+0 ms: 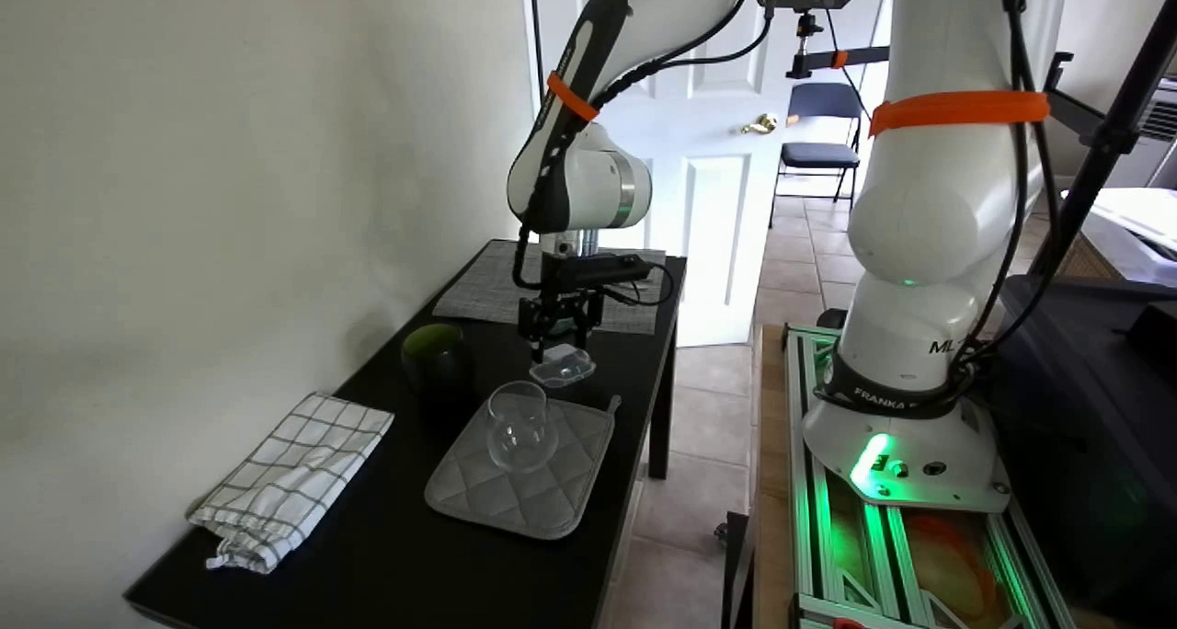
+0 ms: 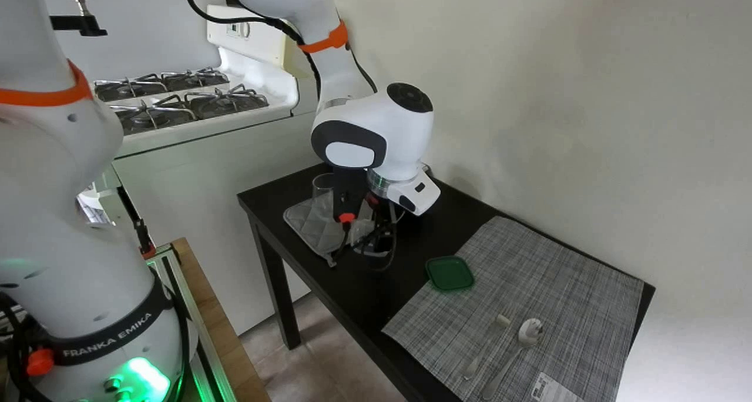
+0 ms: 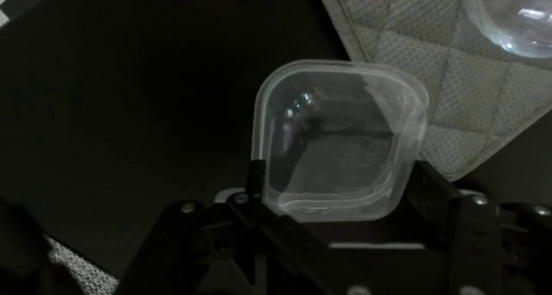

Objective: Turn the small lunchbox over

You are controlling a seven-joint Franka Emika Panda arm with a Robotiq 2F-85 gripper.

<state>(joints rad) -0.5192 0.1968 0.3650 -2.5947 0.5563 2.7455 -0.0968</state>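
Gripper (image 3: pixel 336 170) is right at the box: jaws spread about as wide as it, one finger (image 3: pixel 257 174) at either side of the small lunchbox (image 3: pixel 336 122). Can't tell if they grip it or only straddle it. The box, clear plastic, sits between the fingertips, its rim overlapping the edge of the gray pot holder (image 3: pixel 465 92) in the wrist view. Whether it rests there or hangs slightly above isn't clear, nor which way its mouth faces.

Step in hand, my read: the grasp, or the very start of the lift; the flip doesn't look begun. Next move should be to open the jaws and let the box go onto the table beside the pot holder. Wants care in letting go: the glass (image 1: pixel 522 440) stands on the pot holder near the box, the dark cup (image 1: pixel 437 362) is close by too, and a wide move could clip either.

Further out, checked cloth (image 1: pixel 294 482) on the black table (image 1: pixel 386 555), well apart. In an exterior view, green lid (image 2: pixel 450 273) lies over the edge of the placemat (image 2: pixel 546 267), spoon (image 2: pixel 530 331) on the mat.
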